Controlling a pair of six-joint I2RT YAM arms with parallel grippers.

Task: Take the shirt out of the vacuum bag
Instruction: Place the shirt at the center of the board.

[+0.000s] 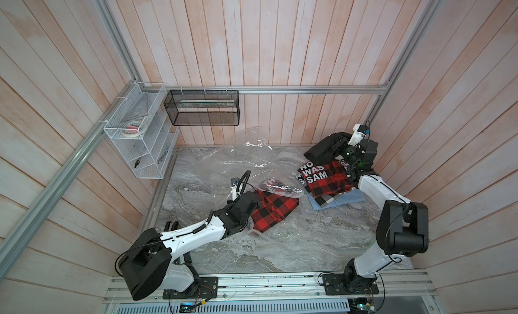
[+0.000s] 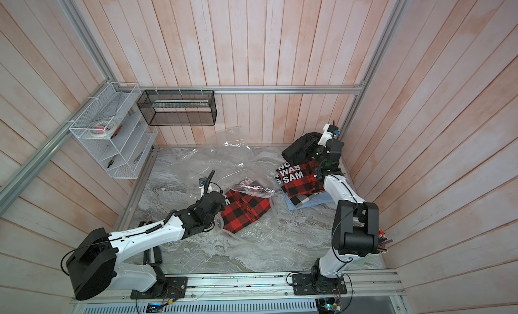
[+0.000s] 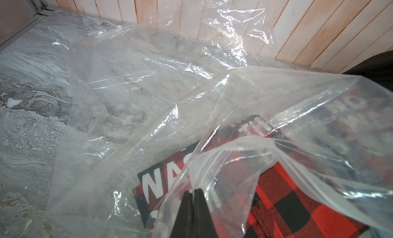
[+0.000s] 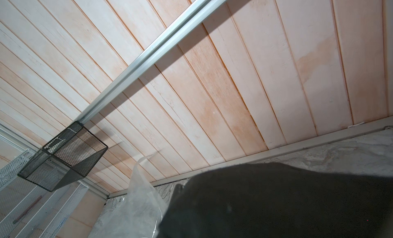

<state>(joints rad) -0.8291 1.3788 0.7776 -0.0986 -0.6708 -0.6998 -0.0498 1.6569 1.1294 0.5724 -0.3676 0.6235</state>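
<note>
The left tool [image 3: 193,192] is seen closed, its two black fingers [image 3: 184,213] pressed together on a gathered fold of the vacuum bag [image 3: 131,81]. In both top views its tips are hidden beneath its own wrist. The right tool [image 1: 339,145] is found at the back right corner and is shut. Its fingers are buried in a black garment [image 1: 322,150], which fills much of the right wrist view, so whether that cloth is clamped cannot be told.

The vacuum bag is spread, crumpled and transparent, from the back wall to the middle of the surface [image 1: 280,251], and its outline is hard to trace against the grey marbling. The shirt [image 1: 270,211], in red-and-black plaid, lies at the bag's near end just beside the left tool. Its lettered end is veiled by film, and the white letters are only partly readable. Whether the rest is wholly clear of the plastic cannot be made out.

Well apart, to the right, a second plaid shirt [image 1: 326,183] printed with white words is laid on a folded blue cloth [image 1: 350,199], and one edge is covered by the right arm.

The surface is enclosed by plank walls [image 1: 280,32] of pale wood. A white wire rack [image 1: 140,141] and a black mesh basket [image 1: 201,108] are hung on the aluminium rail [image 1: 308,89] framing at the back left; their contents are too small to be named.
</note>
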